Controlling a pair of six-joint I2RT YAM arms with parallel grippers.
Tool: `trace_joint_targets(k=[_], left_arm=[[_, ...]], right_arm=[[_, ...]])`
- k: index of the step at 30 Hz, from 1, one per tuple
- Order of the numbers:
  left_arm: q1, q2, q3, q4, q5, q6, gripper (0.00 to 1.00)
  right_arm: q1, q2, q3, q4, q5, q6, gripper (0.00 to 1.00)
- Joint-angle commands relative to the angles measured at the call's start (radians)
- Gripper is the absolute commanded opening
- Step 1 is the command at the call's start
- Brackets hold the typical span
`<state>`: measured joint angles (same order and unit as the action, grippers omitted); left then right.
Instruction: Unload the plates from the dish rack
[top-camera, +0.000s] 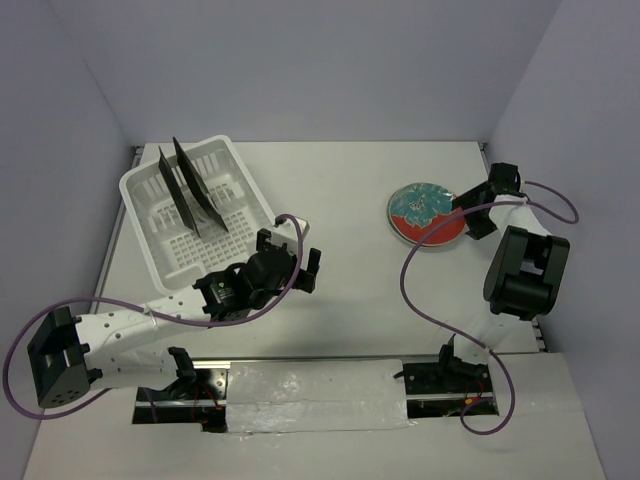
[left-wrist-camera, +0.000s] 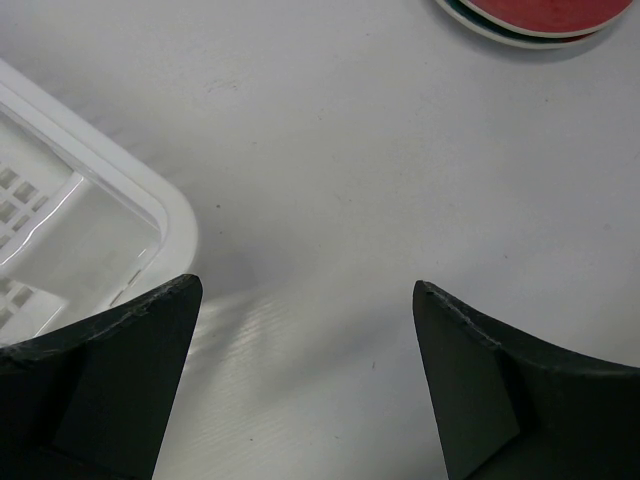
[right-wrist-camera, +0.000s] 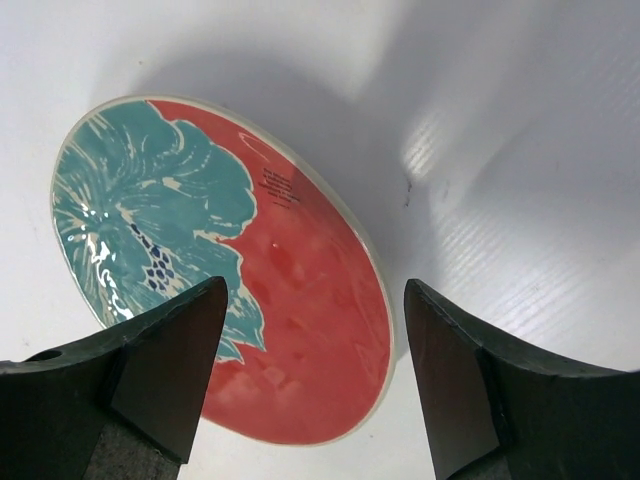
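Observation:
The white dish rack (top-camera: 160, 205) stands at the back left with two dark square plates (top-camera: 190, 190) upright and edge-on in its slots. Its corner shows in the left wrist view (left-wrist-camera: 120, 200). The round red plate with the teal floral pattern (top-camera: 425, 213) lies stacked on another plate at the right; it also shows in the right wrist view (right-wrist-camera: 250, 290) and the left wrist view (left-wrist-camera: 545, 15). My right gripper (right-wrist-camera: 315, 300) is open just above the plate's right edge, holding nothing. My left gripper (left-wrist-camera: 305, 300) is open and empty over bare table beside the rack's corner.
Grey walls enclose the white table (top-camera: 340, 190) on three sides. A purple cable (top-camera: 425, 290) loops from the right arm over the table. A foil-covered strip (top-camera: 315, 395) lies along the near edge between the arm bases.

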<state>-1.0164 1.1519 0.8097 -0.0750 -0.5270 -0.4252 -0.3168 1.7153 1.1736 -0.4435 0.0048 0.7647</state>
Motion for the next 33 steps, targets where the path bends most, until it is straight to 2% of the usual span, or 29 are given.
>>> trace_joint_targets(k=[1, 15, 25, 29, 33], left_arm=[[-0.002, -0.015, 0.017, 0.023, -0.022, -0.012, 0.99], [-0.002, -0.011, 0.014, 0.017, -0.067, -0.009, 0.99], [-0.002, 0.005, 0.023, 0.015, -0.061, -0.009, 0.99], [-0.002, -0.006, 0.013, 0.023, -0.062, -0.012, 0.99], [-0.002, -0.001, 0.003, 0.032, -0.086, -0.014, 0.99]], right_arm=[[0.022, 0.046, 0.052, -0.008, 0.03, 0.002, 0.79], [0.074, 0.11, 0.109, 0.002, 0.046, 0.002, 0.8], [0.114, 0.083, 0.061, 0.003, 0.07, 0.03, 0.8], [0.094, 0.055, 0.066, -0.037, 0.107, 0.024, 0.81], [0.065, -0.005, 0.049, -0.046, 0.081, 0.007, 0.83]])
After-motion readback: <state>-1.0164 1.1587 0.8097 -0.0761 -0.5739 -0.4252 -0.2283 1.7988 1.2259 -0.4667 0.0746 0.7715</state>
